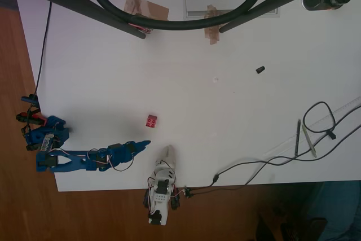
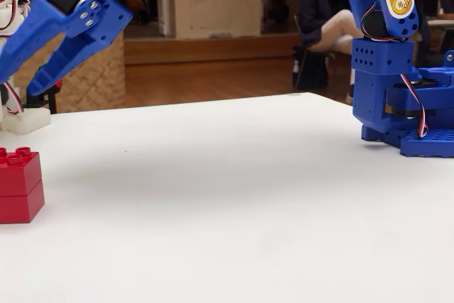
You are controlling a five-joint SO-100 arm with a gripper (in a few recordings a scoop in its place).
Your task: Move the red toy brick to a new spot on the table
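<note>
Here the red toy brick [image 1: 151, 121] sits alone on the white table [image 1: 225, 111], just beyond the blue arm's gripper [image 1: 144, 144], whose fingers are still partly open with nothing between them; in the fixed view the gripper [image 2: 42, 69] hangs above it.

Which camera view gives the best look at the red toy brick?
The fixed view: the red toy brick is large and close there, with its studs and side faces clear, though the left edge cuts it. In the overhead view it is a tiny red square on the table.
</note>
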